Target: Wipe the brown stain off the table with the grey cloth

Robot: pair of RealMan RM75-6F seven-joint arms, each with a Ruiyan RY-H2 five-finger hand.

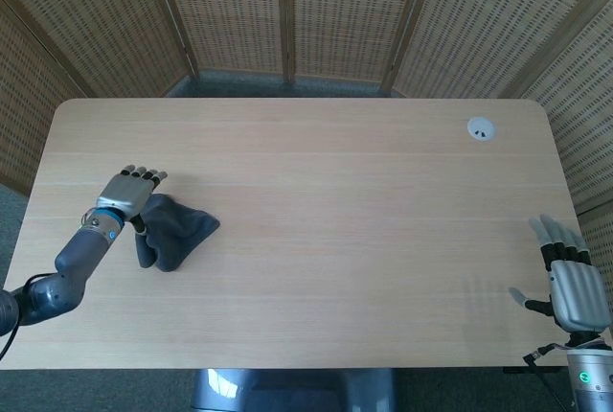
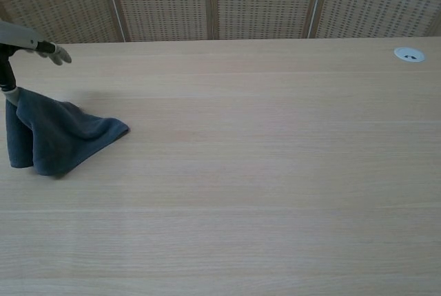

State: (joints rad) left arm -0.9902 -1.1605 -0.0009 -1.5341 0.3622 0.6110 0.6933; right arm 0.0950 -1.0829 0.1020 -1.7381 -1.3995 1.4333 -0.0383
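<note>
The grey cloth (image 1: 173, 231) lies crumpled on the left part of the wooden table (image 1: 335, 211). One corner of it is drawn up to the thumb of my left hand (image 1: 129, 190). In the chest view the cloth (image 2: 58, 138) hangs from that thumb while the other fingers (image 2: 48, 49) point straight out above it. My right hand (image 1: 572, 283) hovers at the table's near right corner with its fingers apart and nothing in it. I can make out no brown stain on the wood in either view.
A white round grommet (image 1: 481, 128) is set in the far right of the tabletop, and the chest view shows the same grommet (image 2: 409, 54). Wicker screens (image 1: 287, 10) stand close behind the table's far edge.
</note>
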